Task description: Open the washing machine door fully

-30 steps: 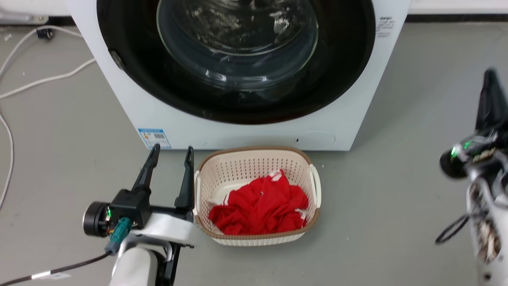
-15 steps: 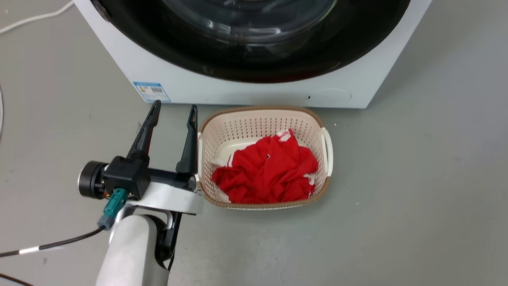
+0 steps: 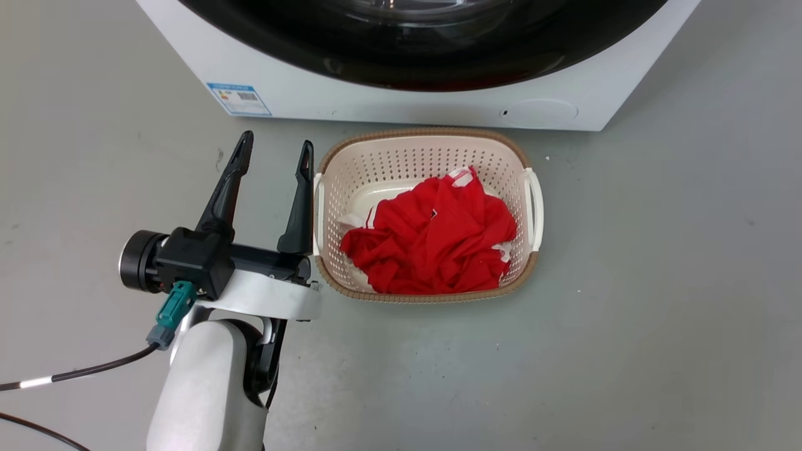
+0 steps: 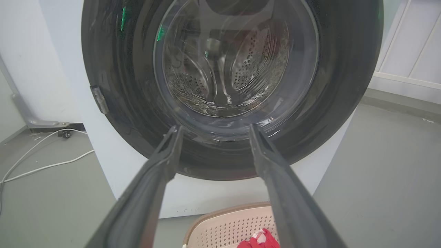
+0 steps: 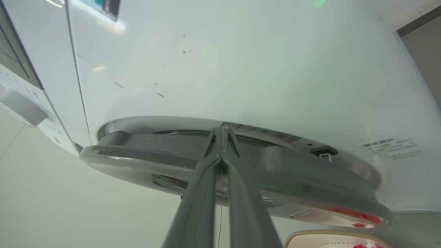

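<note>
Jaws of the left gripper [image 3: 276,146] stand wide apart in the head view, holding nothing. They hang above the bare floor [image 3: 658,282], just beside the left wall of the laundry basket [image 3: 426,134]. That basket, with a crumpled red garment [image 3: 432,241] in it, sits on the floor close before the bottom edge of the washing machine [image 3: 388,105]. A blue label sticker [image 3: 239,98] marks the machine's lower left corner. The black rim of the washing machine door [image 3: 438,72] runs along the top edge of this view.

From the left wrist, the two long fingers splay in front of the door without touching it. The door fills most of the machine's front, and the perforated steel drum [image 4: 241,69] shows through its glass. From this angle the door looks flush with the front.

From the right wrist, the right gripper [image 5: 222,131] has its fingers pressed together. Their tips lie across the door's edge, seen side-on. Whether they pinch anything or merely hook behind the rim cannot be told. A silver ring and a small dark catch [image 5: 322,151] show between rim and white front, so the door is probably open just a crack on this side.

The step in hand looks like the first pull at the door's free edge. The next move calls for drawing that edge outward in an arc about the hinge. The left gripper would need to keep clear of the swing.
</note>
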Robot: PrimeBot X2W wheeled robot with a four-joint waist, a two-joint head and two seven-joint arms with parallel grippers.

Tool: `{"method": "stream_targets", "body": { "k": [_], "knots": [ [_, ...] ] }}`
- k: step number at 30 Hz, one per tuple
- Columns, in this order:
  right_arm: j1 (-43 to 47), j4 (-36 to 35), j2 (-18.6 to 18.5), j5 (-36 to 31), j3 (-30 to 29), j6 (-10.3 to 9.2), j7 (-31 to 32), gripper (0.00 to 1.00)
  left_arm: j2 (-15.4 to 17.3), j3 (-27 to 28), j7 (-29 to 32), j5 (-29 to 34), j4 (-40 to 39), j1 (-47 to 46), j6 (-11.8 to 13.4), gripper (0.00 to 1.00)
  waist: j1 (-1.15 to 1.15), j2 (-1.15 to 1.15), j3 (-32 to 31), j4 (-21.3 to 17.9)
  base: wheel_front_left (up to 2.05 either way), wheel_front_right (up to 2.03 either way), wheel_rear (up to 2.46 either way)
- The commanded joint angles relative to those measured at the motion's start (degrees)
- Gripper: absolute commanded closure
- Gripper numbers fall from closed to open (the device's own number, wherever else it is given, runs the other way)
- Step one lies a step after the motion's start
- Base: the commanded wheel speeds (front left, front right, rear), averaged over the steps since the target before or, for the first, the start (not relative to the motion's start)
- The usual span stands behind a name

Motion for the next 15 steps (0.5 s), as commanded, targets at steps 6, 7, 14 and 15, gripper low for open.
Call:
{"method": "stream_targets", "body": {
  "k": [6, 7, 14, 15],
  "knots": [
    [-3.64, 3.48, 1.64, -1.81, 2.07, 0.0, 2.7, 1.0, -0.05, -0.42, -0.15, -0.57, -0.52, -1.42, 0.26, 0.0, -0.01, 0.0, 2.03, 0.86, 0.0, 0.0, 0.0],
    [-4.12, 3.9, 1.84, -2.0, 2.26, 0.0, 2.87, 1.0, -0.06, -0.41, -0.15, -0.64, -0.53, -1.56, 0.32, 0.0, -0.01, 0.0, 2.31, 0.92, 0.0, 0.0, 0.0],
    [-5.18, 5.91, 3.84, -2.24, 3.34, 0.0, 6.79, 1.0, -0.06, -0.72, -0.15, -0.87, -0.59, -2.34, 0.48, 0.0, -0.01, 0.0, 3.51, 1.31, 0.0, 0.0, 0.0],
    [-5.11, 5.4, 3.93, -2.04, 3.45, 0.0, 7.94, 1.0, -0.06, -0.75, -0.15, -0.91, -0.51, -2.4, 0.45, 0.0, -0.01, 0.0, 3.61, 1.34, 0.0, 0.0, 0.0]
  ]
}}
